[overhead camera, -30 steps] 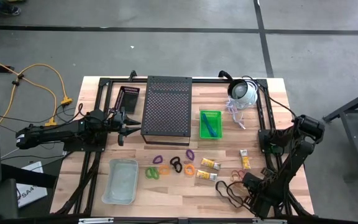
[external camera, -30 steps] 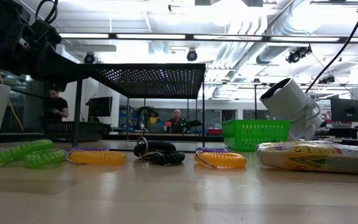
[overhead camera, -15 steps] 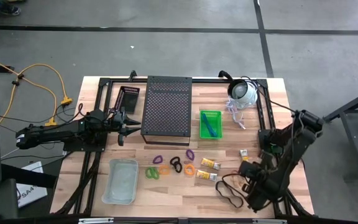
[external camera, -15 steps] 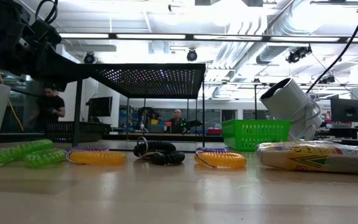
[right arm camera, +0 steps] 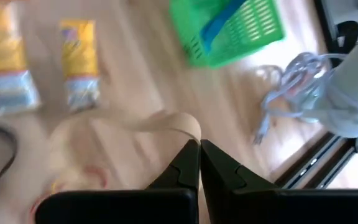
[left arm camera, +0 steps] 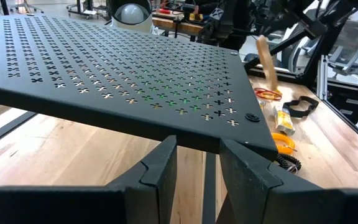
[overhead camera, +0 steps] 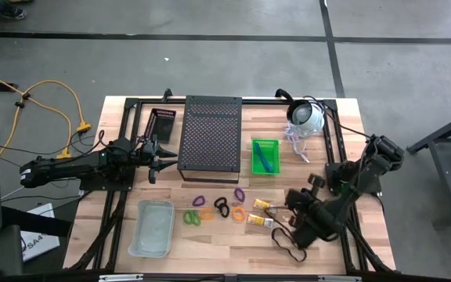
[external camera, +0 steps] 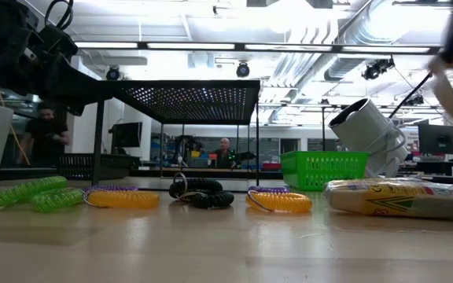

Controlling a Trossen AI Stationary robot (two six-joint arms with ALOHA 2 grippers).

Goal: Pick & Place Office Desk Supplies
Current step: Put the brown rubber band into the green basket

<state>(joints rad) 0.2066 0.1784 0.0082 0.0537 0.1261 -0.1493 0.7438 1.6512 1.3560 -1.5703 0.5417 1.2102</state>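
Note:
My right gripper is over the table's near right part, slanting down, shut on a tan rubber band. The band also shows as a hanging strip in the left wrist view. Coloured loops lie in a row near the middle, with yellow-and-white packets to their right. Black rubber bands and a red one lie below the right arm. My left gripper stands open at the left edge of the black perforated stand. My right gripper pinches the tan rubber band at one spot of its loop between the two fingertips, coming from above on a slant. The rest of the loop hangs slack past the fingers. Whether its lower end still touches the table, I cannot tell.
A clear tray lies near the front left. A green basket holding a blue item stands right of the stand. A white dome-shaped device with its cable sits at the far right. A black frame runs along the table edges.
My right gripper has risen from the near right corner and gone toward the table's middle and far side, turning as it went. It stays shut, and the tan band has come up with it, now showing at the right of the low view.

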